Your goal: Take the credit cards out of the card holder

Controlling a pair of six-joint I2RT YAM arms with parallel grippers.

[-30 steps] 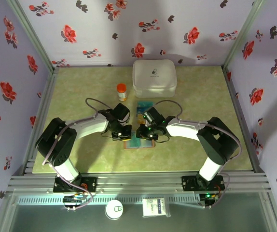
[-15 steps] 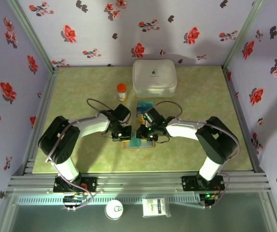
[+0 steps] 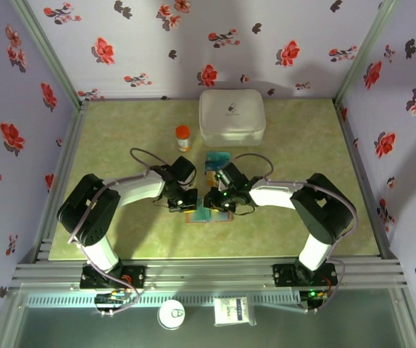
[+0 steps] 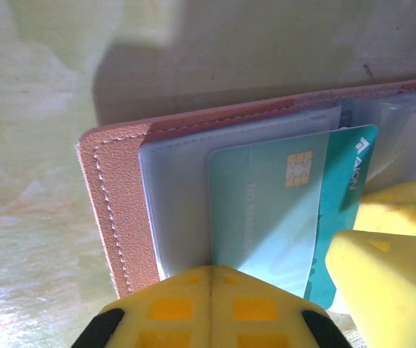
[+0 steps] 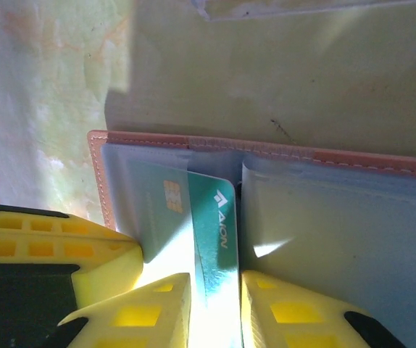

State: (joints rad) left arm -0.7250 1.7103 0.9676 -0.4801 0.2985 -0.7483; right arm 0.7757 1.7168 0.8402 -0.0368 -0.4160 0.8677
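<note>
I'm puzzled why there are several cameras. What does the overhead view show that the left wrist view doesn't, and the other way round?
Overhead: the whole left arm and right arm, a white case and an orange-capped bottle behind them, and the flowered walls.
Left wrist: close detail. You can see the teal card with its gold chip and lettering, and the holder with its stitched brown edge. The left jaws are shut at its near edge and the right jaws are at the card.
Both: the open holder lying on the green table, with both arms reaching it.
</note>
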